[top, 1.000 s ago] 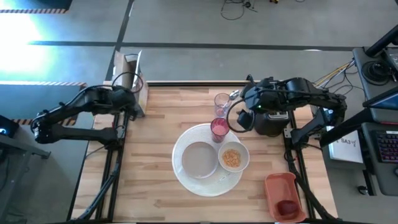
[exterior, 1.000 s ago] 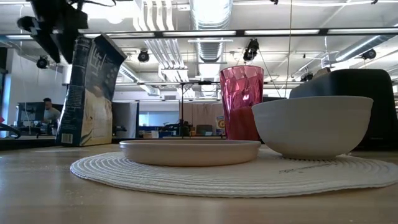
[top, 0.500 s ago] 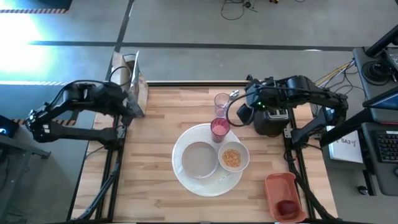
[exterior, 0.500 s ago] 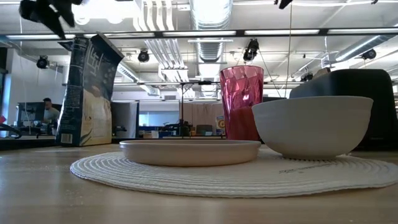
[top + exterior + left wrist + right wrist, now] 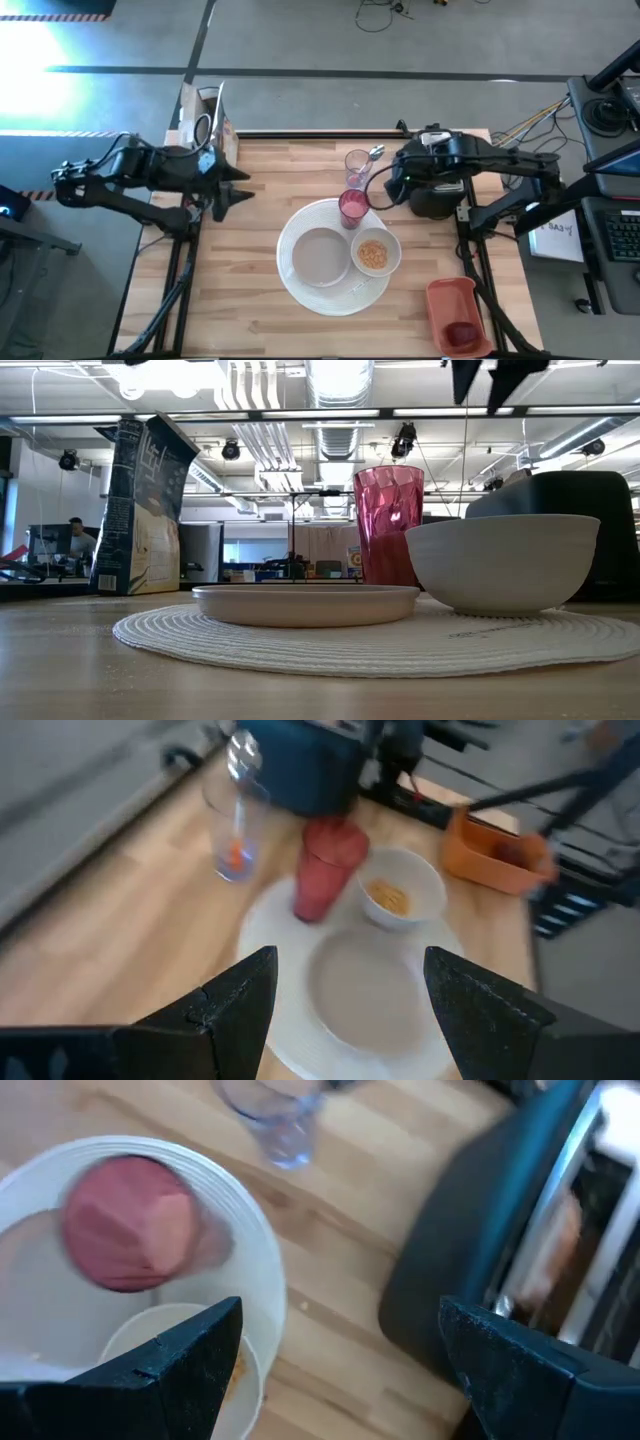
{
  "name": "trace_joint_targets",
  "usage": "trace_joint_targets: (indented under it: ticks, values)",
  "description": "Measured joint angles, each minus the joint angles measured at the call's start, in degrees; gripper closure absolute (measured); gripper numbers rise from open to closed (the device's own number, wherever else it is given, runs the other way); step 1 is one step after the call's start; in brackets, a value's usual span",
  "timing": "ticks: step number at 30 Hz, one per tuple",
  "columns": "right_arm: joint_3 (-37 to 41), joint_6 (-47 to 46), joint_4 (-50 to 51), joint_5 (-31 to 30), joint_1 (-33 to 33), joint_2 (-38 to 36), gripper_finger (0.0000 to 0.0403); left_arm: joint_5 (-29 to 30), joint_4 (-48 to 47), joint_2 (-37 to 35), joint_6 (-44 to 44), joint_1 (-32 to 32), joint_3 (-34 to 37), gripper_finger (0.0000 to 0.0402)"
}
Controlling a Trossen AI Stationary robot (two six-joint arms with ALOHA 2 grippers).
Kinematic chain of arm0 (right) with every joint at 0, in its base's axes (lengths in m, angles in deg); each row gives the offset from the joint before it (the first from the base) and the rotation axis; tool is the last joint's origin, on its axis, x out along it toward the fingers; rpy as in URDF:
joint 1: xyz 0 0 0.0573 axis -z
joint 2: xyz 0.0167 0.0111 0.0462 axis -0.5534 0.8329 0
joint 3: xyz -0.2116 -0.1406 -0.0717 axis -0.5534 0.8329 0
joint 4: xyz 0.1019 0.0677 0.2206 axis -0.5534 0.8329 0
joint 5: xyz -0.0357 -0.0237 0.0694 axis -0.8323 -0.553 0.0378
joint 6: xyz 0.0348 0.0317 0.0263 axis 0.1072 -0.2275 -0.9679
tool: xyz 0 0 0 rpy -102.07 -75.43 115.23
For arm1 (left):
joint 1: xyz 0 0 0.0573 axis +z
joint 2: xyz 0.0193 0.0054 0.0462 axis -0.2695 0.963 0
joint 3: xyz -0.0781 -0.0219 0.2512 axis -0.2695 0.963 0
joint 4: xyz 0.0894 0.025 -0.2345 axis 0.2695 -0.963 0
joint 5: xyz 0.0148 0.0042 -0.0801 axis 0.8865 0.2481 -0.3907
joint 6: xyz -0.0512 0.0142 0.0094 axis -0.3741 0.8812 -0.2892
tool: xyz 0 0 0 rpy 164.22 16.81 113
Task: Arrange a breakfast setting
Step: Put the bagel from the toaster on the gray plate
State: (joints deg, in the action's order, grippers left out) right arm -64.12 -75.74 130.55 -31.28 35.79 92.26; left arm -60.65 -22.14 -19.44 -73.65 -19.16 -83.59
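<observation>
A large round white plate (image 5: pixel 296 285) lies mid-table. On it stand a shallow dish (image 5: pixel 320 257), a small white bowl (image 5: pixel 375 255) of orange-tan cereal and a translucent pink cup (image 5: pixel 352 207). My left gripper (image 5: pixel 243 185) hangs open and empty left of the plate, pointing toward it; its open fingers also frame the left wrist view (image 5: pixel 350 1020). My right gripper (image 5: pixel 392 188) is open and empty between the cup and the black toaster (image 5: pixel 435 195); it also shows in the right wrist view (image 5: pixel 340 1370). A brown slice (image 5: pixel 558 1245) sits in the toaster's slot. A dark red fruit (image 5: pixel 462 333) lies in the orange-red tray (image 5: pixel 445 297).
A clear glass (image 5: pixel 357 163) stands behind the pink cup. A tall carton (image 5: pixel 215 125) stands at the far left corner. The tray sits at the near right corner. Bare wood shows at the near left of the table.
My left gripper has left the carton at the far left corner, swung toward the table's right and near side, and turned to point at the plate; the carton stays standing. My right gripper has come down a little between the cup and the toaster.
</observation>
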Motion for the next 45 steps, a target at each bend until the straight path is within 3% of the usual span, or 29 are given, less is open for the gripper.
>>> trace_joint_targets:
  ticks: [5, 10, 20, 23, 37, 45]
  values:
    - [7.9, -4.3, 0.1, 3.8, 4.5, -4.7, 0.0076, 13.0, 1.0, 2.4, 2.6, -3.8, 0.1, 0.0166]
    - [13.3, -3.6, 0.2, 6.9, 12.1, -8.5, 0.0076, 18.1, 1.1, 5.0, 3.7, -4.8, 0.2, 0.0166]
    - [15.3, 7.3, 0.1, 10.9, 24.9, -7.4, 0.0076, 18.7, 1.3, 8.4, 5.5, -4.8, 0.2, 0.0166]
    - [16.6, 11.6, 0.0, 10.8, 27.2, -5.5, 0.0076, 21.4, 2.1, 9.0, 5.7, -5.1, 0.2, 0.0166]
    - [16.6, 18.8, 0.0, 9.8, 32.1, -4.0, 0.0079, 23.0, 3.4, 9.2, 6.6, -5.2, 0.2, 0.0166]
    - [16.6, 20.1, 0.0, 9.8, 32.1, -4.0, 0.0173, 23.1, 3.4, 9.1, 6.6, -5.2, 0.2, 0.0166]
